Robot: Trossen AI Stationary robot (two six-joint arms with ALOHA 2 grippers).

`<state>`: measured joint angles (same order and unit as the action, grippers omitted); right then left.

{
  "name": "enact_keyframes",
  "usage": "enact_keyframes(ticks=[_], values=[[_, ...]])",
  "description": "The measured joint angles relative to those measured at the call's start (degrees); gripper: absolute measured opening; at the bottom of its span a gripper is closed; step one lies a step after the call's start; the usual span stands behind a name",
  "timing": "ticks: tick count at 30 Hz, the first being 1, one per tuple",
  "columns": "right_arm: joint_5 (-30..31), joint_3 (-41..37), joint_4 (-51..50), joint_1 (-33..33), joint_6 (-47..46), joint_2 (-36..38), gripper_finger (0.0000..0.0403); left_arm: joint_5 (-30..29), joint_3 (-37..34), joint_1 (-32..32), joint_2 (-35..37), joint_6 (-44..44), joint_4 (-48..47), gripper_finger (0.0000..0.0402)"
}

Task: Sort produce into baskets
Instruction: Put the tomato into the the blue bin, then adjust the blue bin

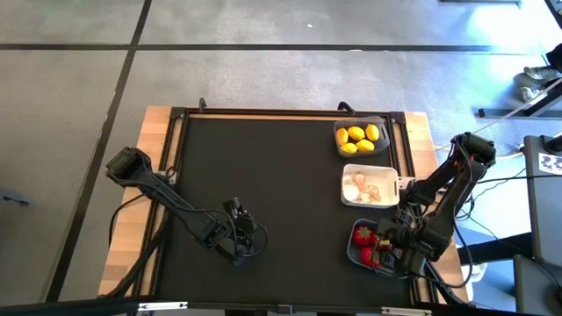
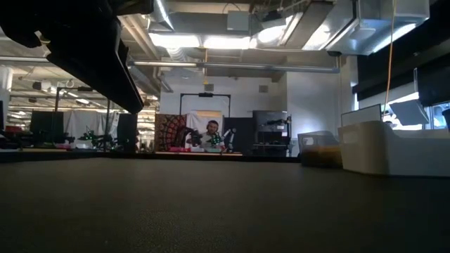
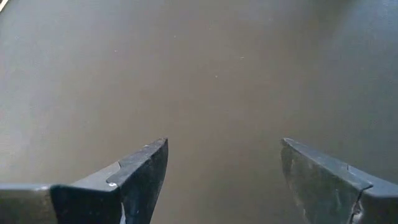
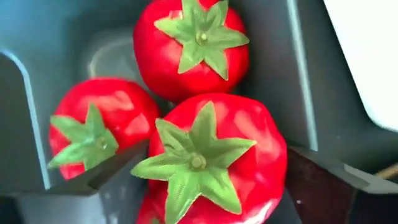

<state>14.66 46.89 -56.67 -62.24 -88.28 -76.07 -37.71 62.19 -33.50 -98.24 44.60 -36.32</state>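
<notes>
Red round plastic tomato [image 4: 214,158] sits between the right gripper's [image 4: 214,186] spread fingers—retreat straight upward (blue-grey basket [image 4: 292,81] is crowded).

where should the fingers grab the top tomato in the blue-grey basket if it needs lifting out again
Grip the tomato across its round red sides, below the green leafy cap, coming straight down from above. It sits stem-up on top of the other tomatoes, and the basket wall stands close on one side, so a sideways approach looks blocked. The right gripper is already over it, fingers either side.
</notes>
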Motion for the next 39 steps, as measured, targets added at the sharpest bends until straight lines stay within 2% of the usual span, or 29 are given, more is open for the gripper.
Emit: enact_keyframes(ticks=[4, 7, 11, 14, 19, 23, 26, 34, 39], values=[[-3.2, 0.1, -0.5, 0.0, -0.6, 0.1, 0.0372, 0.0, 0.0, 0.0, 0.0, 0.0, 0.0, 0.0302], [-3.6, 2.0, -0.6, 0.0, 1.5, 0.9, 0.0394, 0.0, 0.0, -0.1, 0.0, 0.0, 0.0, 0.0302], [-0.5, 5.7, -0.5, 0.0, 5.6, 2.7, 0.0386, 0.0, 0.0, 0.0, 0.0, 0.0, 0.0, 0.0302], [4.7, 7.5, -1.9, 0.0, 7.6, 3.7, 0.0377, 0.0, 0.0, 0.1, 0.0, 0.1, 0.0, 0.0302], [11.2, 7.9, -9.9, 0.6, 2.3, 4.2, 0.0375, 0.0, 0.0, 0.1, 0.0, 0.3, 0.0, 0.0302], [11.2, 7.8, -19.4, 3.3, -4.9, 4.2, 0.0375, 0.0, 0.0, 0.1, 0.0, 0.3, 0.0, 0.0302], [11.3, 7.8, -24.1, 5.9, -6.2, 4.2, 0.0374, 0.0, 0.0, 0.1, 0.0, 0.3, 0.0, 0.0301], [14.2, 7.8, -24.6, 12.8, -0.1, 3.8, 0.0374, 0.0, 0.0, 0.1, 0.0, 0.4, 0.0, 0.0301], [13.6, 7.8, -23.5, 15.5, 7.3, 1.8, 0.0374, 0.0, 0.0, 0.1, 0.0, 0.4, 0.0, 0.0301]])
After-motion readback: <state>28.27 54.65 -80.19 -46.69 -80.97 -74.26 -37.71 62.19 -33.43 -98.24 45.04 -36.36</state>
